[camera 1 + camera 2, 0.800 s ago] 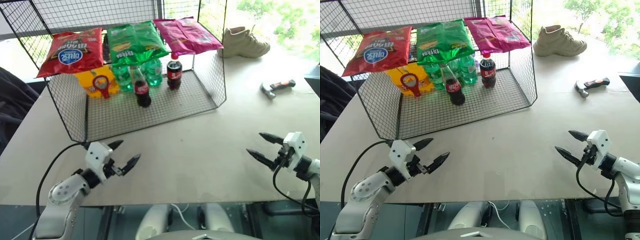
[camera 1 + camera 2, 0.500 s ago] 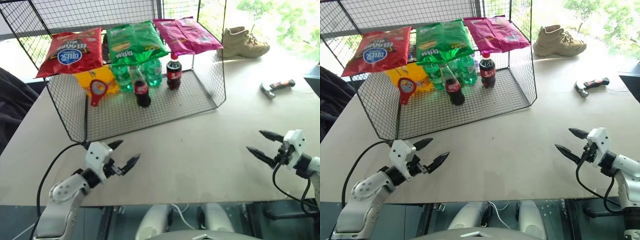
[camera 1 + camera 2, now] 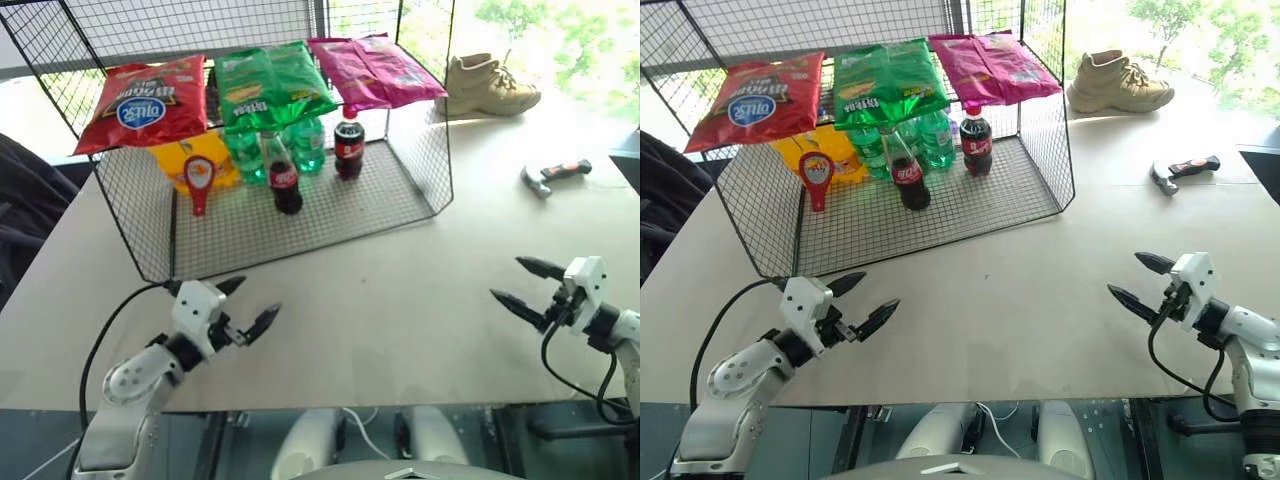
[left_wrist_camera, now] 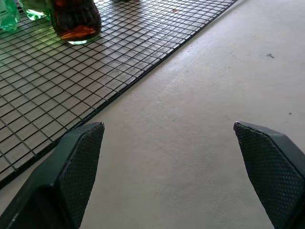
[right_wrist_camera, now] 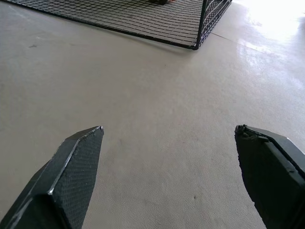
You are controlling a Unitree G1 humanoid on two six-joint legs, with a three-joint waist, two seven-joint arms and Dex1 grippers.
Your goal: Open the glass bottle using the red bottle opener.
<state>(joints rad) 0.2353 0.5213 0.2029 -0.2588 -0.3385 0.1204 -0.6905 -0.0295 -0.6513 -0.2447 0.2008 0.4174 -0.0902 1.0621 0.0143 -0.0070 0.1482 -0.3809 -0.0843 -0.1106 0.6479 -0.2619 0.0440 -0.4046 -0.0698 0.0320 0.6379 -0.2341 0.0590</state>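
The glass bottle [image 3: 284, 181], dark cola with a red label, stands upright on the wire rack's floor [image 3: 300, 215] near its middle. Its base [image 4: 76, 21] appears in the left wrist view. The red bottle opener [image 3: 199, 178] hangs head up in the rack's left part, in front of a yellow bag [image 3: 182, 158]. My left gripper [image 3: 255, 299] hovers open over the table [image 3: 400, 300], in front of the rack's left front corner and well short of the bottle. My right gripper [image 3: 507, 279] is open at the table's right, with nothing between its fingers [image 5: 78, 171].
Red [image 3: 140, 100], green [image 3: 270, 85] and pink [image 3: 375, 68] snack bags lie on the rack's top. A plastic cola bottle [image 3: 348, 146] and green bottles [image 3: 306, 145] stand behind the glass bottle. A shoe [image 3: 490, 85] and an orange-and-black tool [image 3: 555, 175] lie at the far right.
The red bottle opener has swung a little from side to side and now hangs nearly straight. Both grippers have stayed open and in place.
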